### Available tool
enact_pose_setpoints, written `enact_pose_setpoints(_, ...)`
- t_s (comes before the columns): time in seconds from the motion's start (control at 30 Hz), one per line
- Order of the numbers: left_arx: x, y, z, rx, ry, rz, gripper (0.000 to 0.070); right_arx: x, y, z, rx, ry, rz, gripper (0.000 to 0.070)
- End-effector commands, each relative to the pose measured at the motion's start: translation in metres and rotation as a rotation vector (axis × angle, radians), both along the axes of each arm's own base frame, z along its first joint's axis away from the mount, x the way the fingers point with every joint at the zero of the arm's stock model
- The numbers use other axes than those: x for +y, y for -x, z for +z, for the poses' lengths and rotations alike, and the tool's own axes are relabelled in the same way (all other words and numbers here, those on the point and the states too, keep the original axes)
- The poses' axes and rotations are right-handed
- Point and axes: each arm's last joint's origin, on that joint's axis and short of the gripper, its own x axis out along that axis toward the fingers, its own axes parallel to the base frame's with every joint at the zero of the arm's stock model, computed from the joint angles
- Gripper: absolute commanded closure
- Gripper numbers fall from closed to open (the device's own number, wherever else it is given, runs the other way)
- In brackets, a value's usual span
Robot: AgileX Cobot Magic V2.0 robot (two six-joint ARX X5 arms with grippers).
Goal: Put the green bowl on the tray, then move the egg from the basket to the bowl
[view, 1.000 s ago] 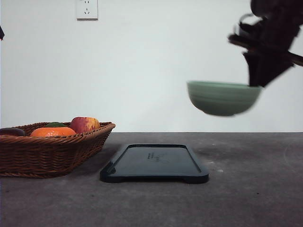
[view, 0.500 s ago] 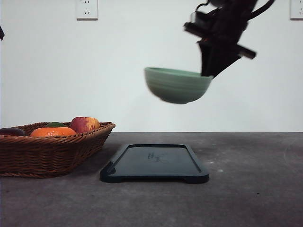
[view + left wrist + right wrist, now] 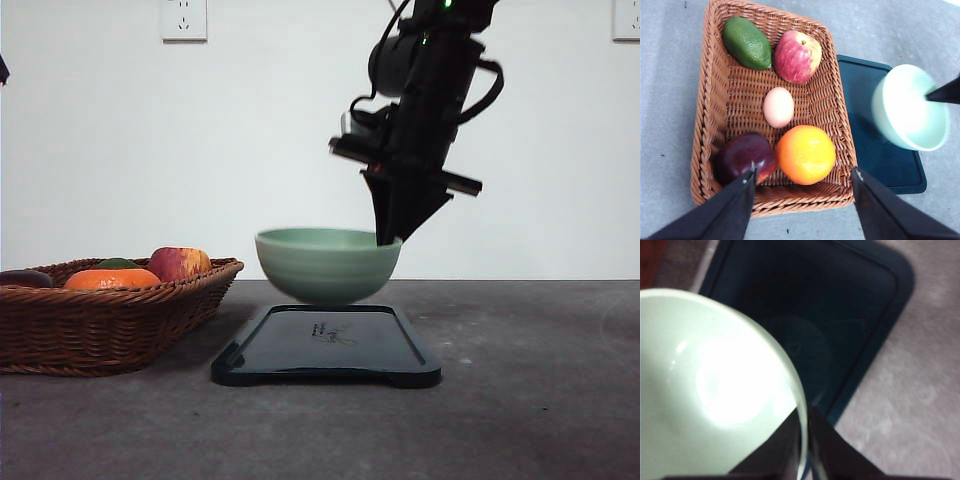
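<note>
Grey tabletop runs under a plain white wall. At the left, the basket (image 3: pixel 110 315) holds fruit and the egg (image 3: pixel 778 107), with the left gripper (image 3: pixel 802 200) spread open above it. Further right, the green bowl (image 3: pixel 327 262) has dropped from high on the right to just over the tray (image 3: pixel 325 345), perhaps not yet touching. Steeply tilted downward, the right gripper (image 3: pixel 392 235) pinches its rim; placement looks nearly done.

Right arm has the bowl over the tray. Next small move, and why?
Probably lower it the last bit, then open the jaws. The right gripper pinches the green bowl by its rim, and in the front view the bowl's base hangs just above the tray, centred over it but apparently not touching yet.
</note>
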Motion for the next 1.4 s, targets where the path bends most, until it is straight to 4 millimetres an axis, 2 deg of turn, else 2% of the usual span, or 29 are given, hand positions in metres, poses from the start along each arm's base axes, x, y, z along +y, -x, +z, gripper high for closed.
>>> enact_pose_setpoints(0.0,0.0,-0.001,0.007,-0.024,0.003,-0.002,0.032,0.006,-0.007,-0.007,-0.003,-0.005,-0.005,0.07)
enact_pose_setpoints(0.3,0.0,-0.001,0.007,-0.024,0.003,-0.002,0.032,0.009,-0.015,-0.029,0.033,0.007,-0.014,0.0696)
enact_pose_setpoints(0.37,0.0,-0.001,0.007,-0.024,0.003,-0.002,0.032,0.01,-0.015,-0.029,0.025,0.007,0.001,0.0653)
enact_pose_setpoints(0.47,0.0,-0.001,0.006,-0.021,0.003,-0.002,0.032,0.012,-0.014,-0.029,0.019,0.006,0.009,0.0514)
enact_pose_setpoints(0.5,0.0,-0.001,0.006,-0.02,0.003,-0.002,0.032,0.012,-0.014,-0.028,0.023,0.008,0.009,0.0495)
enact_pose_setpoints(0.63,0.0,-0.001,0.006,-0.016,0.003,-0.002,0.032,0.009,-0.009,-0.019,0.057,0.029,0.009,0.0487)
enact_pose_setpoints(0.8,0.0,-0.001,0.006,-0.017,0.003,-0.002,0.032,0.002,0.0,0.015,-0.004,0.084,0.009,0.0487)
enact_pose_setpoints(0.9,0.0,-0.001,0.006,-0.017,0.003,-0.002,0.032,-0.001,0.008,0.038,-0.105,0.117,-0.015,0.0488)
enact_pose_setpoints(1.07,0.0,-0.001,0.006,-0.017,0.003,-0.002,0.032,-0.009,0.025,0.067,-0.257,0.044,-0.027,0.0488)
enact_pose_setpoints(1.2,0.0,-0.001,0.006,-0.017,0.003,-0.002,0.032,-0.02,0.048,0.072,-0.361,-0.009,-0.036,0.0488)
enact_pose_setpoints(1.37,0.0,-0.001,0.006,-0.018,0.002,-0.004,0.032,-0.038,0.087,0.066,-0.483,-0.089,-0.036,0.0488)
